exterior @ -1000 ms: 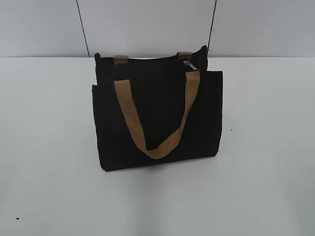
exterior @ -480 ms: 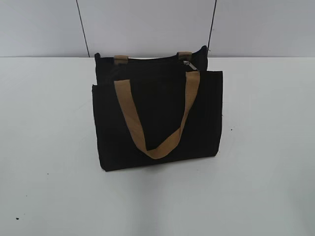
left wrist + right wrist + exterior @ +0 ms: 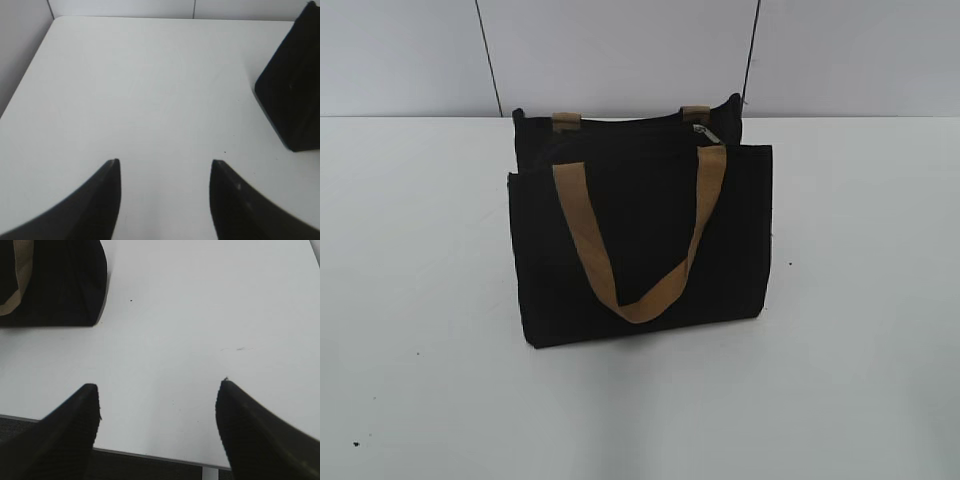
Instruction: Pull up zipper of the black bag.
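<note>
The black bag point(image 3: 640, 240) stands upright in the middle of the white table, with a tan handle point(image 3: 638, 235) hanging down its front. The zipper runs along its top rim, and its small silver pull tab point(image 3: 706, 132) sits near the right end. Neither gripper shows in the exterior view. In the left wrist view my left gripper point(image 3: 165, 162) is open and empty over bare table, with a corner of the bag point(image 3: 295, 95) far to its right. In the right wrist view my right gripper point(image 3: 159, 385) is open and empty near the table's front edge, with the bag point(image 3: 55, 285) at upper left.
The white table point(image 3: 860, 300) lies on all sides of the bag. Grey wall panels point(image 3: 620, 50) stand behind the table. The table's front edge point(image 3: 150, 454) shows under my right gripper, with dark floor below.
</note>
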Robot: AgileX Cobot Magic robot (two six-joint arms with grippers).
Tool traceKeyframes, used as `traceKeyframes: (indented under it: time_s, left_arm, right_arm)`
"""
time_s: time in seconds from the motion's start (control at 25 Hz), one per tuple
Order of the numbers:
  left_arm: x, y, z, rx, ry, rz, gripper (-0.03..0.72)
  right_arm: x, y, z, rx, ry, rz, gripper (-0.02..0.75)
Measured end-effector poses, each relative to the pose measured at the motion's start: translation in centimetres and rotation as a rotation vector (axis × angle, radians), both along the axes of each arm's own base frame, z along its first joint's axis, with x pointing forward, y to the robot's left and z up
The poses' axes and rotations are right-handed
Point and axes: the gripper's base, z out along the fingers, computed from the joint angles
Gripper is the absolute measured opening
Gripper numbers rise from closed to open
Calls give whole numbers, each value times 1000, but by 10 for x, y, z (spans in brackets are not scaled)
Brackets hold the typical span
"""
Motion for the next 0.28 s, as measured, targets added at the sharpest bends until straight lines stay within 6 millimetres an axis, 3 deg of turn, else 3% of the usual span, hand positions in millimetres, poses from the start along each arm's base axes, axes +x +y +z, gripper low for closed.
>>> traceKeyframes:
  time_s: [0.28]
  left_arm:
    - [-2,-1,0,1,0,119,393]
  right_arm:
    - [0,0,0,1,0,1,557]
